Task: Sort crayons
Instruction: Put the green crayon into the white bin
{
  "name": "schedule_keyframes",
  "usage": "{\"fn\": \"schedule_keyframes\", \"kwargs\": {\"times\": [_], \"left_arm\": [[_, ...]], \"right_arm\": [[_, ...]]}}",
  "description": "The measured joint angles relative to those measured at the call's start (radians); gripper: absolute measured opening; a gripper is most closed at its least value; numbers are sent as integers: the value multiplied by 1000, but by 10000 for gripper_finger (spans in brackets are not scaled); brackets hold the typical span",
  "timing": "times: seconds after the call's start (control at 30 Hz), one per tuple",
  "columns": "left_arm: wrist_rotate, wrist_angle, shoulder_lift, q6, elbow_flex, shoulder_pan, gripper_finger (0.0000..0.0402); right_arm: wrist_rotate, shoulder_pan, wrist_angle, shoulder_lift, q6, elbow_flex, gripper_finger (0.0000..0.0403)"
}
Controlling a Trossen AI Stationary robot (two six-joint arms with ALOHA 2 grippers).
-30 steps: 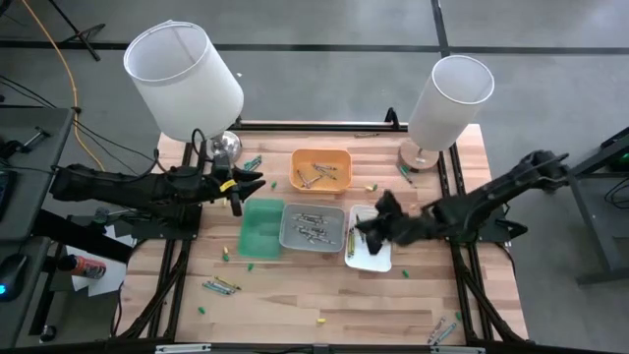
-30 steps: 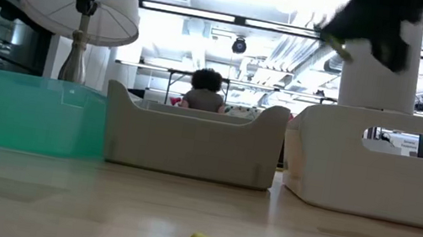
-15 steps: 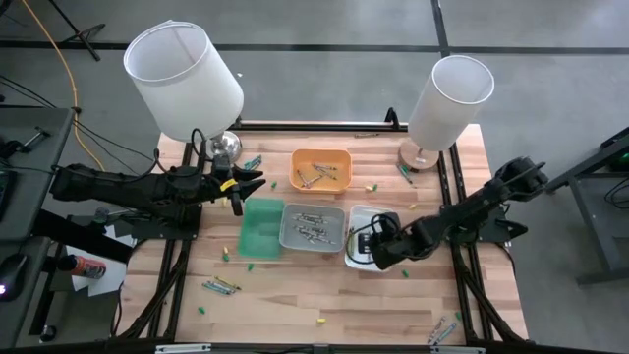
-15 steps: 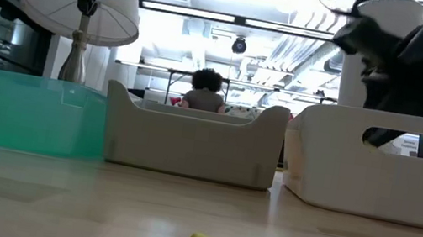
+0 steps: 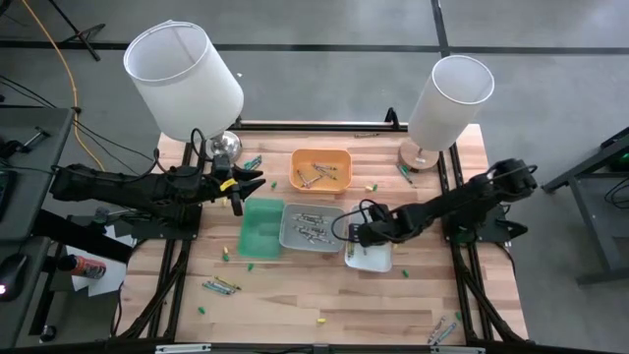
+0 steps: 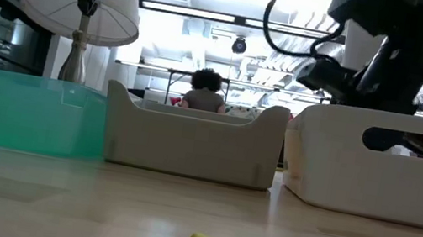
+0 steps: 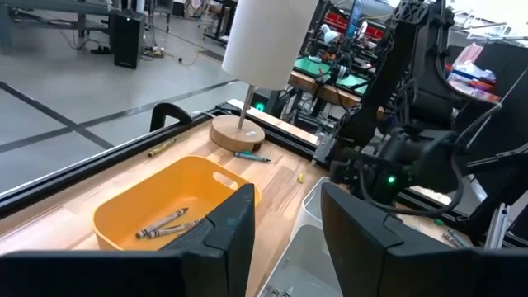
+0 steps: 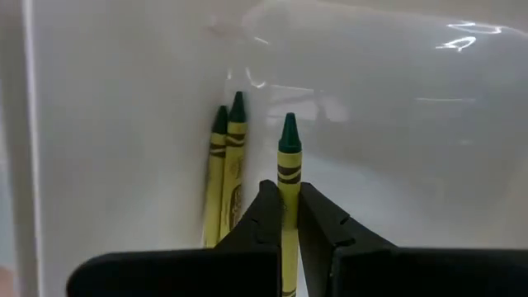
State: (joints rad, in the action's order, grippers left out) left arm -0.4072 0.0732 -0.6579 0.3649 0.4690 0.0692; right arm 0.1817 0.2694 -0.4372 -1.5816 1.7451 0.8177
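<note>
**A:** What has just changed on the table?

**B:** The right arm has swung down and inward. A second ago the right gripper point(image 5: 360, 236) was raised over the white tray point(image 5: 378, 261); now it is lowered into it, seen from overhead at the tray's edge nearest the grey tray point(image 5: 313, 227).

**A:** Is it holding anything?

**B:** Yes. Its wrist camera shows the two fingers pinched on a yellow-wrapped crayon with a green tip point(image 8: 288, 177), pointing forward inside the white tray. Two matching crayons point(image 8: 227, 169) already lie side by side against the tray wall, just beside the held one.

**A:** And the left arm?

**B:** The left gripper point(image 5: 239, 187) has not moved. It hovers near the green tray point(image 5: 261, 228), fingers apart, holding nothing.

**A:** Where are the other crayons?

**B:** Several sit in the orange tray point(image 5: 321, 155) and the grey tray. Loose ones are scattered on the wooden table point(image 5: 295, 295), including a cluster near the front left point(image 5: 221, 286) and another at the front right corner point(image 5: 442, 329).

**A:** What does it mean for the sorting?

**B:** I judge this crayon is about to be released to join its two matches. Plenty of loose crayons remain, so the task looks far from finished.
</note>
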Motion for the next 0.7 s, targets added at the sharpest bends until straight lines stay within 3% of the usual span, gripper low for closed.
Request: {"fn": "schedule_keyframes", "kwargs": {"times": [0.57,0.7], "left_arm": [[-28,0,0,0,0,0,129],[-28,0,0,-1,0,0,129]], "right_arm": [[-49,-21,4,-63,6,2,4],[-54,-22,6,-63,4,2,33]]}}
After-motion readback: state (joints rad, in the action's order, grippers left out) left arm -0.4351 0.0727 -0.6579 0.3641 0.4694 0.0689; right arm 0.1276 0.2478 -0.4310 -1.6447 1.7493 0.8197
